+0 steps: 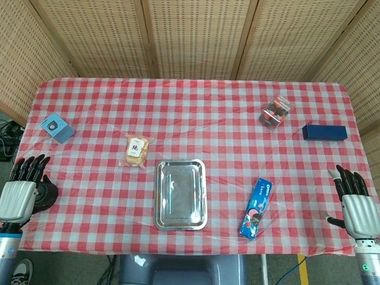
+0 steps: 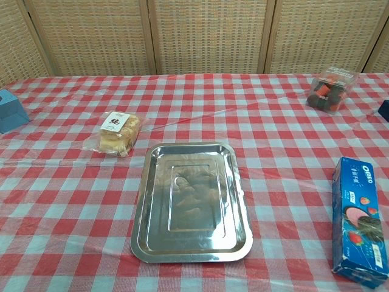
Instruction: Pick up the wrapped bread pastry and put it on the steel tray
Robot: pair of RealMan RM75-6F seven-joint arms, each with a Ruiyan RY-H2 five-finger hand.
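Note:
The wrapped bread pastry (image 1: 136,150) (image 2: 115,133) lies in clear plastic with a white label, just up and left of the steel tray (image 1: 180,193) (image 2: 189,201). The tray sits bare at the table's front middle. My left hand (image 1: 24,189) hovers at the table's front left edge, fingers apart and holding nothing, well left of the pastry. At the front right edge my right hand (image 1: 354,200) is likewise spread with nothing in it. Neither hand shows in the chest view.
A blue Oreo box (image 1: 256,207) (image 2: 360,221) lies right of the tray. A clear pack of dark snacks (image 1: 276,112) (image 2: 329,90) and a dark blue box (image 1: 324,132) sit at the back right. A light blue box (image 1: 57,127) (image 2: 10,111) is at the left.

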